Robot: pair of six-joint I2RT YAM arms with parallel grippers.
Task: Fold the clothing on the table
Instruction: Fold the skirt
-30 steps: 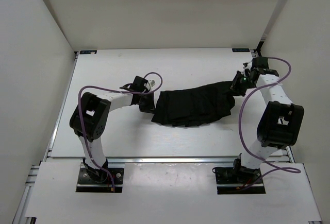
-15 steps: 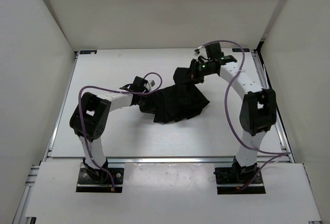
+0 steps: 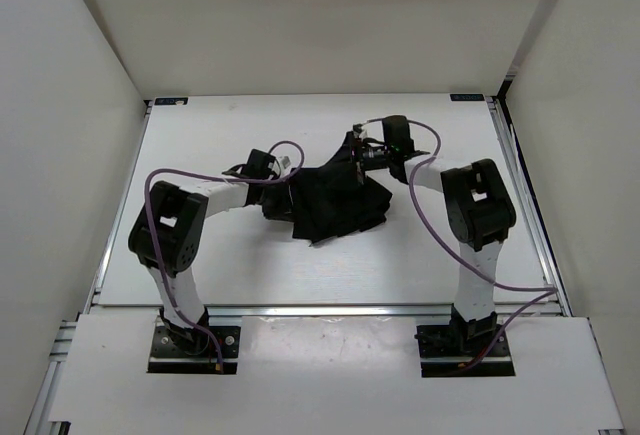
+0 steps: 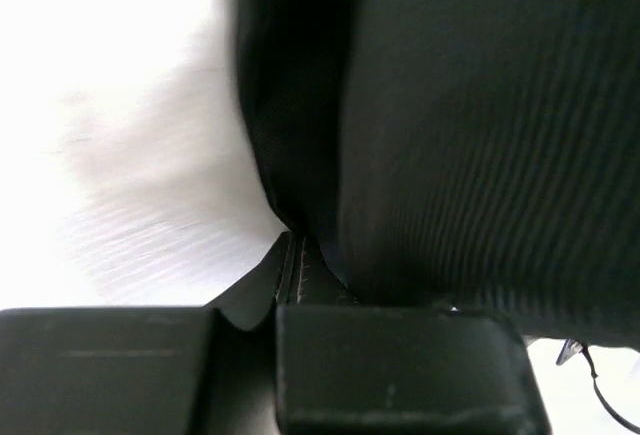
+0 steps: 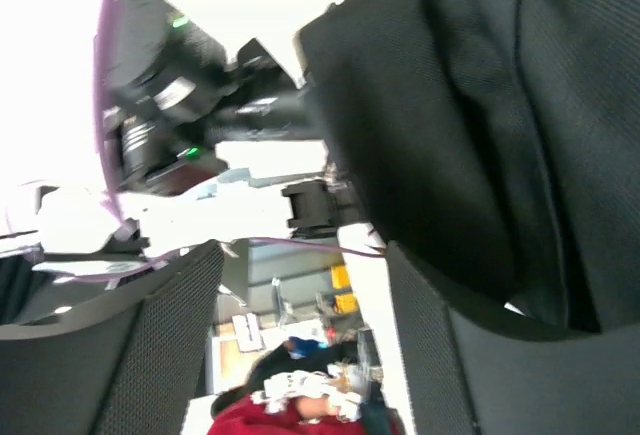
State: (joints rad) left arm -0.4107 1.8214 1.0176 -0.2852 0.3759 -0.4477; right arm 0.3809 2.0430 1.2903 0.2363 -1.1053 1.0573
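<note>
From overhead, I see the black skirt [image 3: 335, 200] bunched into a rumpled, partly doubled-over heap on the white surface [image 3: 220, 265], with bare surface on every side of it. The left tool [image 3: 277, 207] sits low at the skirt's left edge. Its wrist camera shows both fingers [image 4: 400, 365] pressed together, with the cloth's edge pinched in the seam between them. Ribbed fabric rises away from the grip and fills most of that view. The right tool [image 3: 358, 155] is at the skirt's far right corner, where the cloth lifts into a small peak. From above I can't separate its jaws from the black cloth. Its own camera shows its fingers [image 5: 165, 345] standing wide apart with nothing between them. There the skirt hangs just beside one finger and laps past its outer side, and I can't tell whether cloth and finger actually touch.
</note>
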